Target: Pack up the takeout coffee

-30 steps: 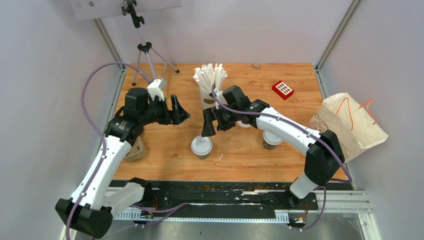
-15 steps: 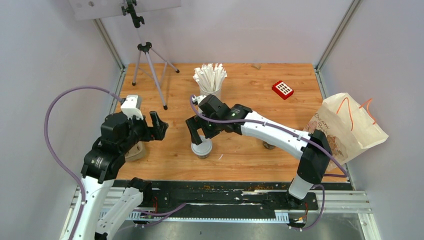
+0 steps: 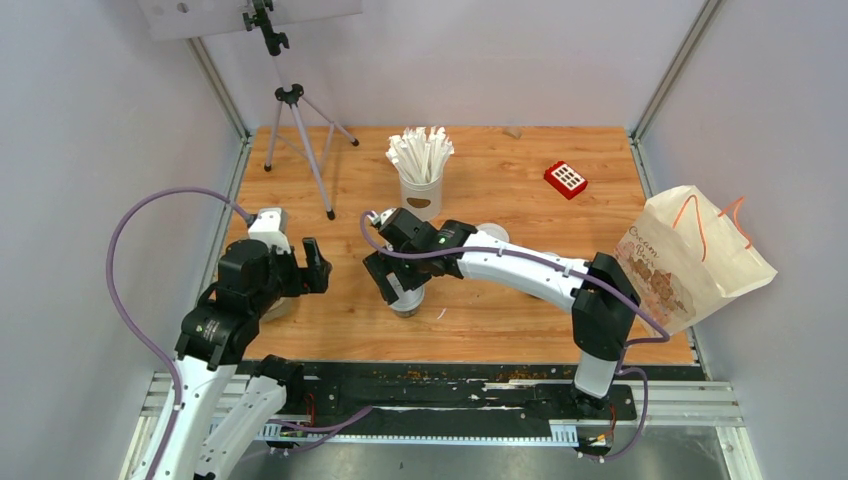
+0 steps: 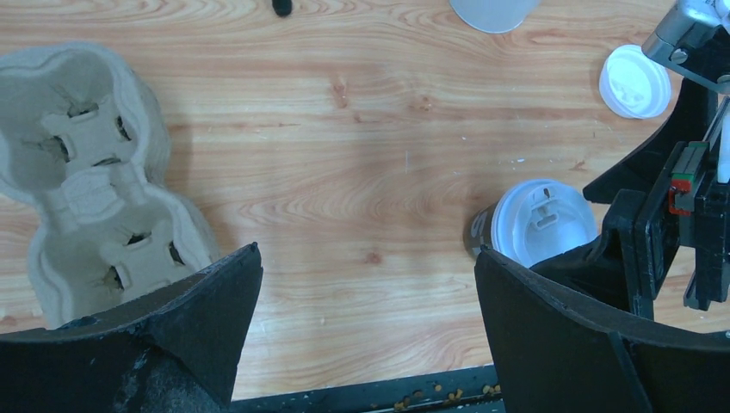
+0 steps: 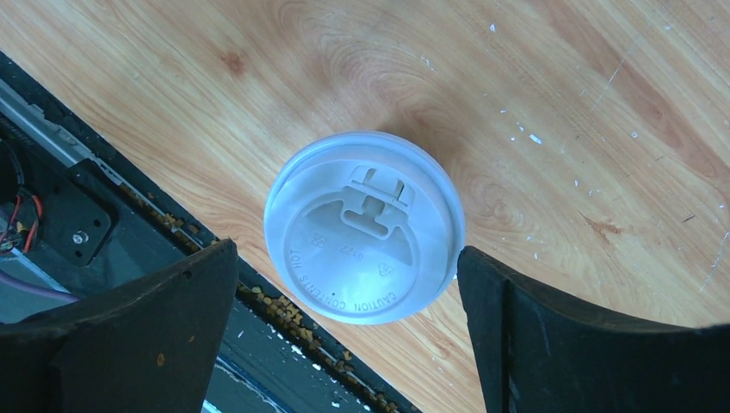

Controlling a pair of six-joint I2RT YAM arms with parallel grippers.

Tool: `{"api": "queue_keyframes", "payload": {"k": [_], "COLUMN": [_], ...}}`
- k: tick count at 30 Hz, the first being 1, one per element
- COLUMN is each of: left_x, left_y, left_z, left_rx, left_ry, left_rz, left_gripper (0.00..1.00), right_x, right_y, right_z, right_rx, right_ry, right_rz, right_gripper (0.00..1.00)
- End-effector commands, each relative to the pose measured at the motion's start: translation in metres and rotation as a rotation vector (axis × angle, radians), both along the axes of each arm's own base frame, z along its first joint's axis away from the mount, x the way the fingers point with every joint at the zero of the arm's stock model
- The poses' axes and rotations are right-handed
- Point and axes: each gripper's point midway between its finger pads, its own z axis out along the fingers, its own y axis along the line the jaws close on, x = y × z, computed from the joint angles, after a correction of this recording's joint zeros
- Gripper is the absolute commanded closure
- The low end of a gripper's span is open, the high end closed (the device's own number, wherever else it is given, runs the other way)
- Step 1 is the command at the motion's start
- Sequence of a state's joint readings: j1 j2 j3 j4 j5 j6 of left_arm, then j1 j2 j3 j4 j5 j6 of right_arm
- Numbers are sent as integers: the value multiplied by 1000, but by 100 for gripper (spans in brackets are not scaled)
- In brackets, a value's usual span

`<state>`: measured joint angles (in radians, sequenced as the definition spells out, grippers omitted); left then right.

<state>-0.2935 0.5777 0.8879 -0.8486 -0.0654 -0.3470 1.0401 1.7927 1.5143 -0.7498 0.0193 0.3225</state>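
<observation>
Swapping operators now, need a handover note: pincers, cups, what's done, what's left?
Left pincer: open, empty, above bare table between the pulp carrier and the near cup.
Right pincer: open, straddling the near cup from above, no grip yet.
Far cup: lidded, on the table further back.
Done: nothing packed; carrier pockets empty.
Left: grasp each cup and seat it in the carrier; the paper bag at the right edge is probably the last stop.
</observation>
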Motion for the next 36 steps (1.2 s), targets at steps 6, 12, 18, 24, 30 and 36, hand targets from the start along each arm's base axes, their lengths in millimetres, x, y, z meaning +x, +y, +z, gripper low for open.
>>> {"api": "queue_keyframes", "payload": {"k": [6,12,18,24,30,36], "left_x": [6,7,8,7,6,9], "left_y": [3,4,4,3,-8,-25], "left_z": [2,3,0,-3,-10,-10], "left_rx": [-7,-1,-1,-6,-40,-98], "left_ry": [-34,-34,-30,-23,11,15], "left_rz": [30,38,39,34,-7,-72], "left_gripper": [0,0,0,0,0,0], "right_x": [10,11,9,13,16,39], "right_y": [6,7,7,2,-4,-27], "right_z": [-6,-4,0,3,16,47], "right_rx": [-50,-48,-26,-1,83,180], "right_ry": [-47,-62,-63,-55,-11,-18], "right_rz": [16,18,27,9,3,-59], "right_gripper": [4,11,15,18,19,20]}}
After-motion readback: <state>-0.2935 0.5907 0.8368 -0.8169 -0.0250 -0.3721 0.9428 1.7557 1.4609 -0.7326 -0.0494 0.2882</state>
